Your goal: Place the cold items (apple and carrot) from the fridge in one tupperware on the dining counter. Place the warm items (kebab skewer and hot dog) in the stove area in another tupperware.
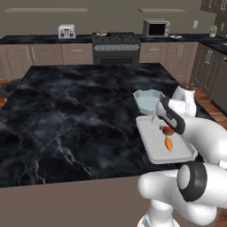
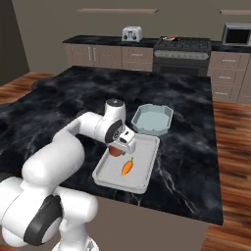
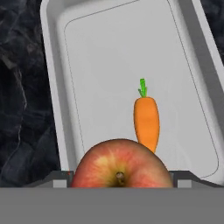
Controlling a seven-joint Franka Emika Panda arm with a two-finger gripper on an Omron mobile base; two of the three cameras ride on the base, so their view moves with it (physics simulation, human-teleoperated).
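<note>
A red-yellow apple (image 3: pixel 120 164) sits between my gripper's fingers, and my gripper (image 2: pixel 117 148) is shut on it low over the white tray (image 2: pixel 105 174). I cannot tell whether the apple still touches the tray. An orange carrot (image 3: pixel 146 120) with a green top lies loose on the tray just past the apple; it also shows as the carrot (image 1: pixel 168 144). A pale blue tupperware (image 2: pixel 147 128) stands beyond the tray's far end, nothing visible in it. The kebab skewer and hot dog are too small to make out at the far stove.
Tray and tupperware (image 1: pixel 138 103) sit near the right edge of the black marble dining counter (image 1: pixel 75 119). Along the back wall are the stove (image 1: pixel 115 42), a toaster (image 1: pixel 66 31) and a microwave (image 1: pixel 156 27). Wood floor lies to the counter's right.
</note>
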